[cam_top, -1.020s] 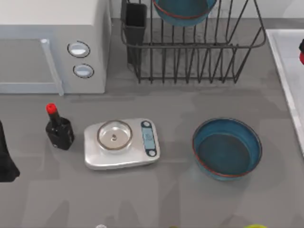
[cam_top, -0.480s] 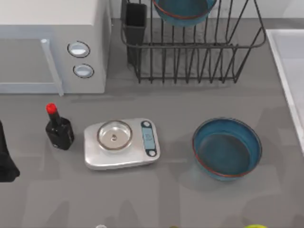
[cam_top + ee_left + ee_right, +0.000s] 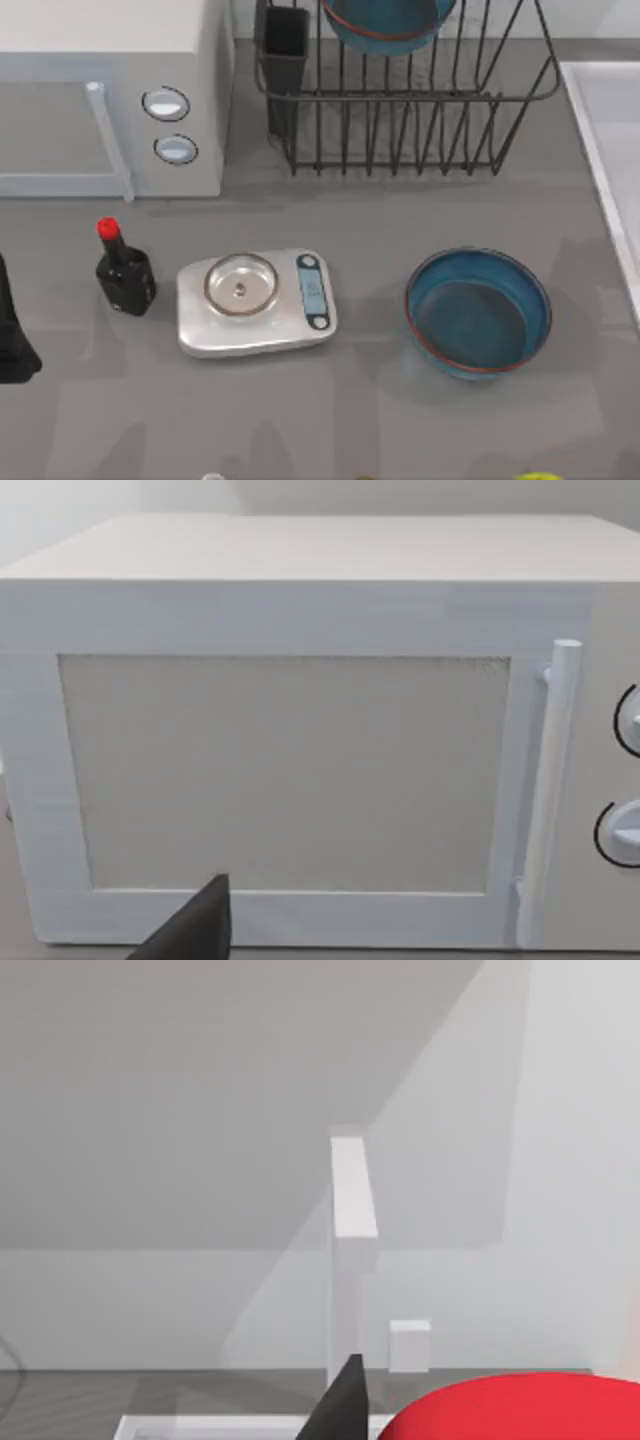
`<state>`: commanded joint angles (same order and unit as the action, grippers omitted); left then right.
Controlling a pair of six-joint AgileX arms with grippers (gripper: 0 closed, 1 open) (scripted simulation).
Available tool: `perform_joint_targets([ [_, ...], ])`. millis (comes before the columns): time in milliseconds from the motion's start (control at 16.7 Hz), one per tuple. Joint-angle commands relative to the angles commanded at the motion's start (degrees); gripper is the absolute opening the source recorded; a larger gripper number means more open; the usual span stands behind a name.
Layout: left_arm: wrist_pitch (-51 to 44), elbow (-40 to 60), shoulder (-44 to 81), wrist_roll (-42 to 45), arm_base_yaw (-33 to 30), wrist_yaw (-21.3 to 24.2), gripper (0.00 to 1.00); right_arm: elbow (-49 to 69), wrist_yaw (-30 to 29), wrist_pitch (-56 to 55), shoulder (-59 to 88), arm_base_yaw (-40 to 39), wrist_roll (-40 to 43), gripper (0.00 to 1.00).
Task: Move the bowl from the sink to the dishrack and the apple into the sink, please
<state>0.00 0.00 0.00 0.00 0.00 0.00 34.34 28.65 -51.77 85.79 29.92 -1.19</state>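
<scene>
A: Grey table underfoot, flat and matte, faint soft shadows across it.

B: White microwave on its far left, door handle and two dials facing us.

A: Behind, a plain pale wall with one slanted shadow.

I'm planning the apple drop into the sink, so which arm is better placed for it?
Probably the right arm: its wrist view shows the apple close up by its gripper, over the pale sink. The left arm sits at the table's far left edge, facing the microwave, away from the sink.
</scene>
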Motion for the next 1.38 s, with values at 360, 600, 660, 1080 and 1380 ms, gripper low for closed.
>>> perform_joint_targets([
  [360, 0.0, 0.0, 0.0, 0.0, 0.0, 0.0, 1.00, -1.0, 0.2, -9.6, 9.1, 0.4, 0.1, 0.00],
  [600, 0.0, 0.0, 0.0, 0.0, 0.0, 0.0, 1.00, -3.0, 0.2, -26.5, 23.4, 0.5, 0.2, 0.00],
  [660, 0.0, 0.0, 0.0, 0.0, 0.0, 0.0, 1.00, -3.5, 0.2, -30.8, 26.6, 0.6, 0.2, 0.00],
  [1080, 0.0, 0.0, 0.0, 0.0, 0.0, 0.0, 1.00, -6.3, -0.4, -47.5, 41.1, 0.3, 0.4, 0.00],
  [1380, 0.0, 0.0, 0.0, 0.0, 0.0, 0.0, 1.00, -6.3, -0.4, -47.6, 41.2, 0.3, 0.4, 0.08],
])
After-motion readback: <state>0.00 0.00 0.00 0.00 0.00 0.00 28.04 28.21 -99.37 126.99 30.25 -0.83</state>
